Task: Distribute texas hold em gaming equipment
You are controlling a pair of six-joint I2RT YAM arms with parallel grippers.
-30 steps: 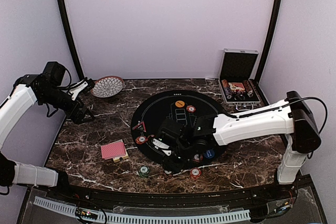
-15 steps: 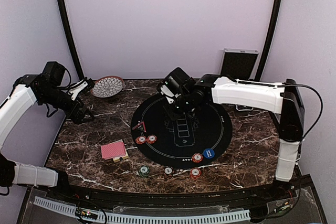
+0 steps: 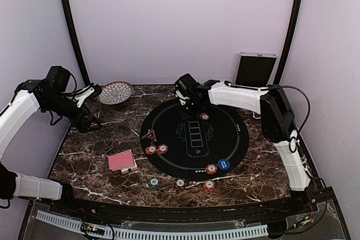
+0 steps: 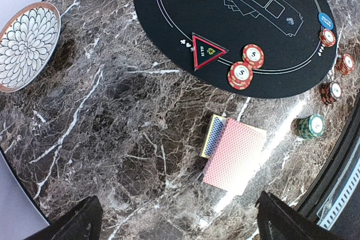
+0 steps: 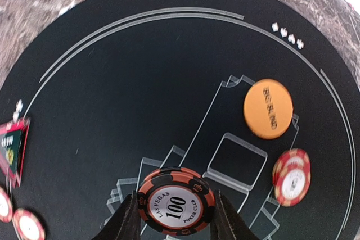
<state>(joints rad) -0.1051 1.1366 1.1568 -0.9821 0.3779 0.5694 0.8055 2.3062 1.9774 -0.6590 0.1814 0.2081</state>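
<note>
Fingers of the right pincer clamp a black-and-orange chip by its rim, one on each side. Its printed face is turned flat toward the wrist camera, and the lettering is tipped well over to its side in that view. The chip is over the far part of the round black mat, above the printed card outlines; whether it touches the mat cannot be told. Just beyond it on the mat lie an orange chip and a red chip, near each other but apart.

The left pincer hovers over the left side of the counter, jaws spread wide with nothing between them. Below it the red-backed card deck lies flat on the marble, off the mat. Its long axis is nearly upright in the left wrist view, with one short edge toward the mat. Two red chips touch at the mat's edge beside a triangular marker. A green chip sits on the marble near the deck. The patterned bowl stands at the far left corner.
</note>
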